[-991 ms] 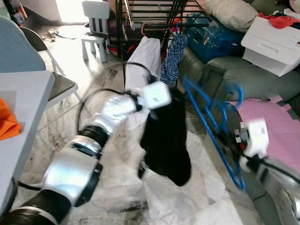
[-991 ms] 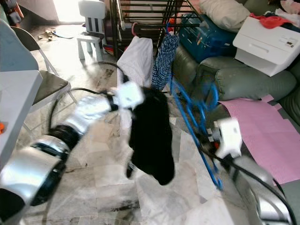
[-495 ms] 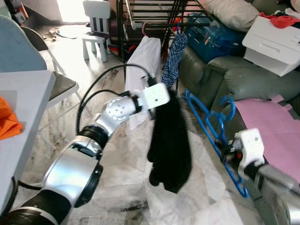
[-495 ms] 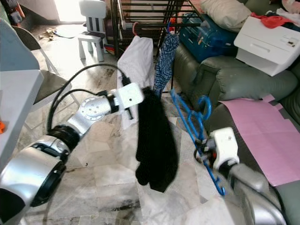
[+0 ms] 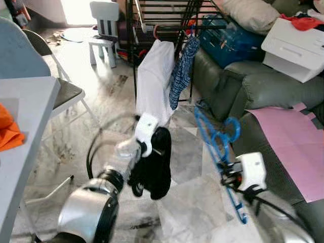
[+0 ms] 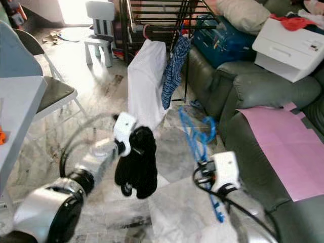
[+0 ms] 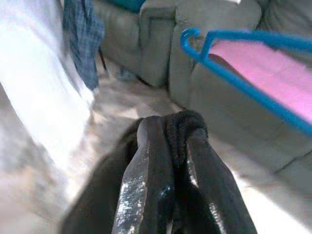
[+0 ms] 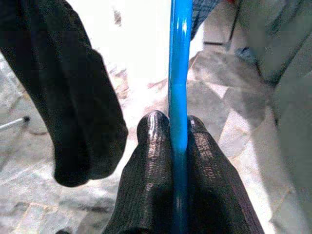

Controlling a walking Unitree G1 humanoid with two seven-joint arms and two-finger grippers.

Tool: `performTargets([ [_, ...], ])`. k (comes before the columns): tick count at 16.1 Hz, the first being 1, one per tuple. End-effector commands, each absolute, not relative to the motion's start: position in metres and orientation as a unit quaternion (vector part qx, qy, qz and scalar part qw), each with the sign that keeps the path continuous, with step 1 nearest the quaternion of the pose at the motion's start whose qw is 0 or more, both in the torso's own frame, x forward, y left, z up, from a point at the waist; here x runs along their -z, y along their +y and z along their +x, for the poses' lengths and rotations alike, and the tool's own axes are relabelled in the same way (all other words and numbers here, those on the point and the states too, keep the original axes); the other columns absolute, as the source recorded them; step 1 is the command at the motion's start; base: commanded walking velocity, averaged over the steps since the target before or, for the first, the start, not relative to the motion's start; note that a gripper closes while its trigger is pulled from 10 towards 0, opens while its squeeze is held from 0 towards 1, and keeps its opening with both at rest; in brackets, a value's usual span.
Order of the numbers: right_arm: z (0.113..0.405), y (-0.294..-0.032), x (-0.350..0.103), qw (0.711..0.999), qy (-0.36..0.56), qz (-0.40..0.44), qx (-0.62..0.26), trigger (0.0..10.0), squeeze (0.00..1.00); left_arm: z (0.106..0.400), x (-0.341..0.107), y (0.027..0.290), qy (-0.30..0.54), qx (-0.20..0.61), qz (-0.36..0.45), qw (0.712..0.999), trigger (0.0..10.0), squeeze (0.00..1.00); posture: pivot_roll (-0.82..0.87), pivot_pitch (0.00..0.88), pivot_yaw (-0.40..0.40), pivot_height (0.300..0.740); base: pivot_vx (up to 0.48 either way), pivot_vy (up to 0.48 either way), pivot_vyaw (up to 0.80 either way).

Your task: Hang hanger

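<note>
The right gripper (image 8: 179, 141) was pressed tight on a bar of the blue hanger (image 5: 218, 152), its 2 black fingers (image 8: 153, 165) closed against either side of the plastic. From that grip the hanger ran up and away toward the drying rack (image 5: 167, 20), hook end uppermost, tilted rather than level. Beside it on the robot's left, the left gripper (image 7: 170, 141) pinched a fold of the black garment (image 5: 152, 169), which hung in a bunch below the fingers.

Over the last second both arms had moved mainly down, and the garment, earlier hanging long and high near the rack, now hung lower. Hanger and garment stayed apart, so the garment was probably not yet threaded on. Beyond the hanger, a white shirt (image 5: 154, 83) and a patterned blue cloth (image 5: 181, 76) hung from the rack, with the grey sofa (image 5: 253, 86) to the right.
</note>
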State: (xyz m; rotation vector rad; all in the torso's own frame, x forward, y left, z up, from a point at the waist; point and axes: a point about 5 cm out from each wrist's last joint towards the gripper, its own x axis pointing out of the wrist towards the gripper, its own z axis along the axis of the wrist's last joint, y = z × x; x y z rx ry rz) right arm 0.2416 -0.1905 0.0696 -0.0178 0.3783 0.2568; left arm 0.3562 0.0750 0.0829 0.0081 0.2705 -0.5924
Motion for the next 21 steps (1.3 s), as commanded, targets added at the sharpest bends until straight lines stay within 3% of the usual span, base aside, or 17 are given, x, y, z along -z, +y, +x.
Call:
performTargets([
  [1,0.245,-0.194,-0.071,0.976,0.180,-0.015,-0.120,10.0,0.00,0.357,-0.085,0.074,0.130,0.282,-0.042,0.950,10.0,0.00,0.01,0.000,-0.048,0.740,0.000,0.000,0.00],
  [5,0.244,-0.186,-0.074,0.967,0.187,-0.006,-0.171,10.0,0.00,0.360,-0.092,0.067,0.109,0.271,-0.039,0.956,10.0,0.00,0.02,0.000,-0.060,0.740,0.000,0.000,0.00],
  [9,0.213,-0.180,-0.077,0.930,0.230,-0.061,-0.281,10.0,0.00,0.374,-0.120,0.068,0.049,0.269,0.056,0.960,10.0,0.00,0.00,0.000,-0.043,0.740,0.000,0.000,0.00],
  [16,0.194,-0.187,-0.088,0.902,0.254,-0.081,-0.340,10.0,0.00,0.386,-0.138,0.075,0.028,0.208,0.128,0.969,10.0,0.00,-0.03,0.000,-0.022,0.740,0.000,0.000,0.00],
  [21,0.197,-0.186,-0.091,0.901,0.244,-0.075,-0.351,10.0,0.00,0.388,-0.143,0.080,0.023,0.216,0.119,0.969,10.0,0.00,-0.02,0.000,-0.025,0.740,0.000,0.000,0.00],
])
